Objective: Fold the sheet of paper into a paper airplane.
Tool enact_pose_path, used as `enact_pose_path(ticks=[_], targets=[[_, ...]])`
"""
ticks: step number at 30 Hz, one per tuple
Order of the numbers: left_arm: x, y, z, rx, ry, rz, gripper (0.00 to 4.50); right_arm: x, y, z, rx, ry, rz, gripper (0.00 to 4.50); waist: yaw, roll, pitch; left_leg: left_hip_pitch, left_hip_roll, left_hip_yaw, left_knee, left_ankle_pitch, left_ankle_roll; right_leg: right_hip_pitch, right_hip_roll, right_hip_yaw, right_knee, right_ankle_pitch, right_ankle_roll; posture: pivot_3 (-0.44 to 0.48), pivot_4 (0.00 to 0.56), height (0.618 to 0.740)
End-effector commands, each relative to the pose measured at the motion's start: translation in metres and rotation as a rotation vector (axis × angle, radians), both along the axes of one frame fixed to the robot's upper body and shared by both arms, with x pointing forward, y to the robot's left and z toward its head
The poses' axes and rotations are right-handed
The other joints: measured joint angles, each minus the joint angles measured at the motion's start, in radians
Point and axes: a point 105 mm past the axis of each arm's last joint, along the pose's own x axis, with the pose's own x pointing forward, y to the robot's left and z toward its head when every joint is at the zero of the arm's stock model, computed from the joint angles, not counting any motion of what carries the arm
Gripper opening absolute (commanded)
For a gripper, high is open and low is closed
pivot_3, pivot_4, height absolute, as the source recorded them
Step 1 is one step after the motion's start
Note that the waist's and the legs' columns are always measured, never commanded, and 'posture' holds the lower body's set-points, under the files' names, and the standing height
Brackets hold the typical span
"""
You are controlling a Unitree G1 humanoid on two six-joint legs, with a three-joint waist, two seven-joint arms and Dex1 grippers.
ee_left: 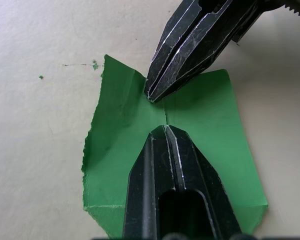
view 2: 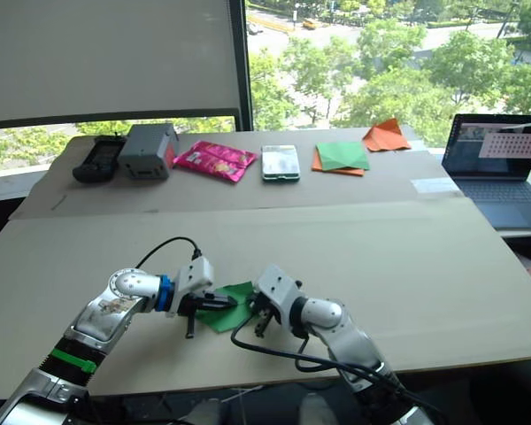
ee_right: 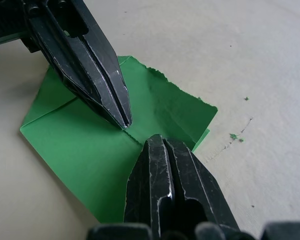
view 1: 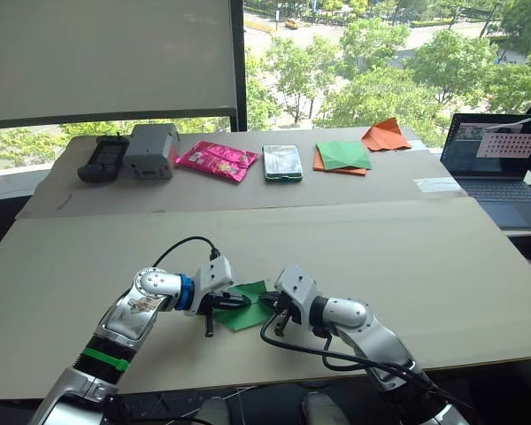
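sheet of paper [view 1: 248, 305]: bright green | left gripper [ee_left: 162, 131]: black fingers | right gripper [ee_right: 157, 140]: black fingers | table [view 1: 407, 257]: beige | snack packet [view 1: 217, 160]: pink | folded paper [view 1: 386, 135]: orange | box [view 1: 151, 150]: grey

From my remote seat, broad bare cardboard table [view 1: 407, 266] surrounds the sheet of paper [view 1: 244, 310], where the left gripper [view 1: 244, 301] and right gripper [view 1: 267, 301] crowd tip to tip. Clutter lines the far edge; a laptop [view 1: 500, 164] blocks the right.
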Motion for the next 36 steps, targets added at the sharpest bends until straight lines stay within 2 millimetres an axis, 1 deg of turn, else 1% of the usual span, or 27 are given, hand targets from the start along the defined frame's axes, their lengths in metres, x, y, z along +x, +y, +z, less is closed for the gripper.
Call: enact_pose_path(ticks=[1, 5, 11, 19, 36], targets=[[-0.006, 0.013, -0.014, 0.074, 0.030, -0.003, 0.00, -0.002, -0.008, -0.020, -0.058, 0.078, -0.034, 0.03, 0.000, 0.000, -0.001, 0.000, 0.000, 0.000, 0.000, 0.000, -0.001, 0.000, 0.000, 0.000, 0.000, 0.000, 0.000, 0.000, 0.150, 0.732], [-0.006, 0.024, -0.021, 0.117, 0.034, 0.011, 0.00, 0.000, -0.009, -0.019, -0.056, 0.078, -0.042, 0.03, 0.000, 0.001, -0.002, 0.001, 0.000, 0.000, 0.000, -0.001, -0.001, 0.000, -0.001, 0.000, 0.000, 0.000, 0.000, 0.000, 0.150, 0.732], [-0.008, 0.035, -0.020, 0.132, 0.051, 0.022, 0.00, 0.000, -0.008, -0.018, -0.053, 0.081, -0.044, 0.03, -0.001, 0.003, -0.003, 0.002, 0.000, 0.000, 0.000, -0.001, -0.001, 0.000, -0.001, 0.000, 0.000, 0.000, 0.000, 0.000, 0.150, 0.732], [-0.014, 0.056, -0.023, 0.159, 0.098, 0.039, 0.00, 0.002, -0.009, -0.017, -0.051, 0.081, -0.051, 0.03, -0.004, 0.005, -0.005, 0.003, 0.000, 0.000, -0.001, -0.001, -0.001, 0.000, -0.001, 0.000, 0.000, 0.000, 0.000, 0.000, 0.150, 0.732], [-0.031, 0.077, -0.027, 0.205, 0.138, 0.045, 0.00, 0.005, -0.009, -0.016, -0.053, 0.084, -0.060, 0.03, -0.004, 0.007, -0.007, 0.004, 0.001, 0.000, -0.001, -0.001, -0.002, 0.000, -0.002, 0.000, 0.000, 0.000, 0.000, 0.000, 0.150, 0.732]])
